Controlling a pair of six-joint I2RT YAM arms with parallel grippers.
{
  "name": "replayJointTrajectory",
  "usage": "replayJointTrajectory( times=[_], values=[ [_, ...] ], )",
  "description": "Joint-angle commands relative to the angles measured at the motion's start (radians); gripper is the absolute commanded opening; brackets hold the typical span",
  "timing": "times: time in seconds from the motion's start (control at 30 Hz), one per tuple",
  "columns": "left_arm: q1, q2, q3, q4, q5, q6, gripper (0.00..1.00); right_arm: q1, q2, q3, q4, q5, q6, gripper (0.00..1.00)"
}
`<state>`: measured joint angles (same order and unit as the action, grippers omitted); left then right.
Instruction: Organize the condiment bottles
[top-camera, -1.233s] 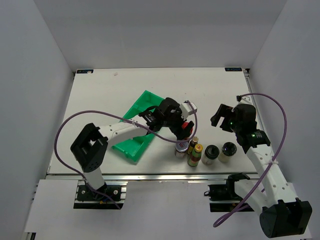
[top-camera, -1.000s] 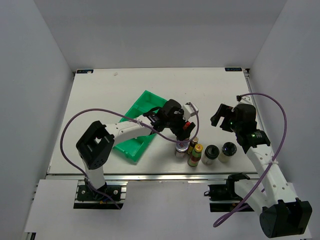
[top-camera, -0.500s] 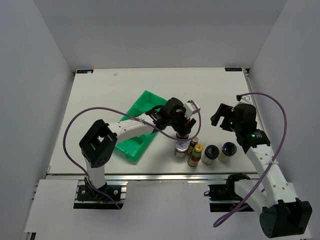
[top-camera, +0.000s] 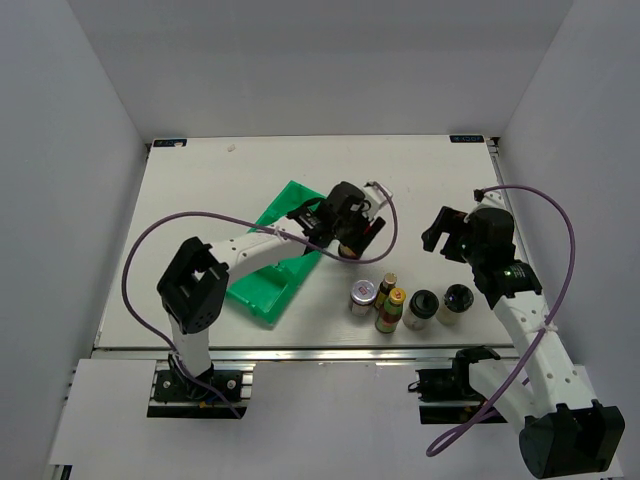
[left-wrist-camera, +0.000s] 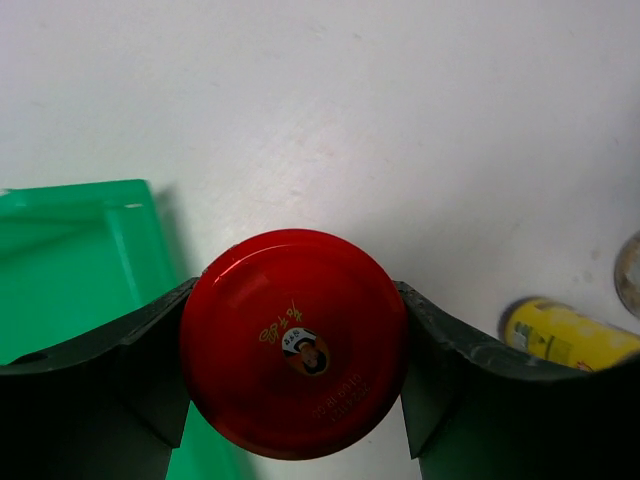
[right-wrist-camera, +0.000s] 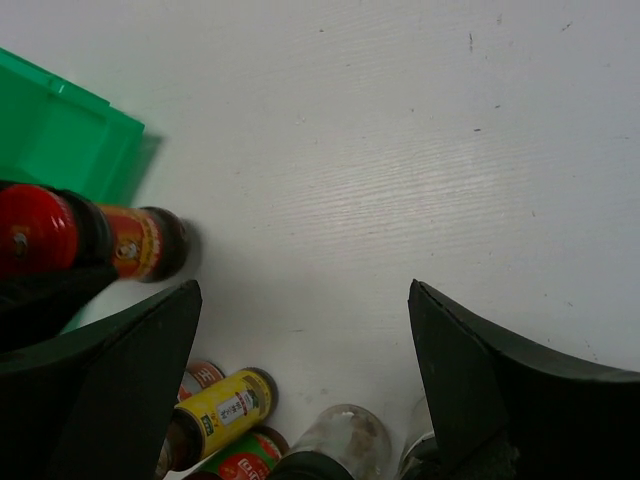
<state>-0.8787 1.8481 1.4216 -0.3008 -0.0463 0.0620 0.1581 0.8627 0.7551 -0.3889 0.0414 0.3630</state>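
— Pulled back from the row, the left gripper (left-wrist-camera: 295, 340) sits farther from the front edge than a second ago, doesn't it?

— Yes. Nearest, the silver-lidded jar (top-camera: 362, 293), slim bottles (top-camera: 390, 305) and black-lidded jars (top-camera: 423, 306) stand in line. Beyond them, its jaws clamp the red-capped jar (right-wrist-camera: 140, 245) just beside the green bin (top-camera: 255, 290). The right gripper (right-wrist-camera: 300, 290) hangs spread wide, holding nothing.

White links and black joint housings make up the left arm (top-camera: 250, 256) and right arm (top-camera: 526, 322), each with a looping purple cable (top-camera: 572, 250).
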Motion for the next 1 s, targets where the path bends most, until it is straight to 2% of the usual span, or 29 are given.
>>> replayJointTrajectory(
  times=[0.0, 0.2, 0.4, 0.67, 0.73, 0.97],
  values=[
    [0.090, -0.067, 0.122, 0.052, -0.070, -0.042, 0.41, -0.003, -0.016, -0.013, 0.051, -0.024, -0.006, 0.89],
    [0.224, -0.121, 0.114, 0.097, -0.032, -0.102, 0.42, -0.002, 0.010, -0.016, 0.059, -0.032, -0.004, 0.89],
    [0.343, -0.112, 0.108, 0.130, -0.020, -0.114, 0.43, -0.003, 0.027, -0.020, 0.065, -0.025, -0.007, 0.89],
    [0.394, -0.046, 0.097, 0.166, -0.012, -0.122, 0.45, -0.002, 0.033, -0.022, 0.073, -0.032, -0.030, 0.89],
    [0.399, -0.043, 0.068, 0.181, -0.039, -0.128, 0.47, -0.002, 0.033, -0.022, 0.074, -0.084, -0.058, 0.89],
    [0.412, 0.011, 0.082, 0.183, -0.105, -0.154, 0.50, -0.002, 0.021, -0.013, 0.076, -0.115, -0.093, 0.89]
  ],
)
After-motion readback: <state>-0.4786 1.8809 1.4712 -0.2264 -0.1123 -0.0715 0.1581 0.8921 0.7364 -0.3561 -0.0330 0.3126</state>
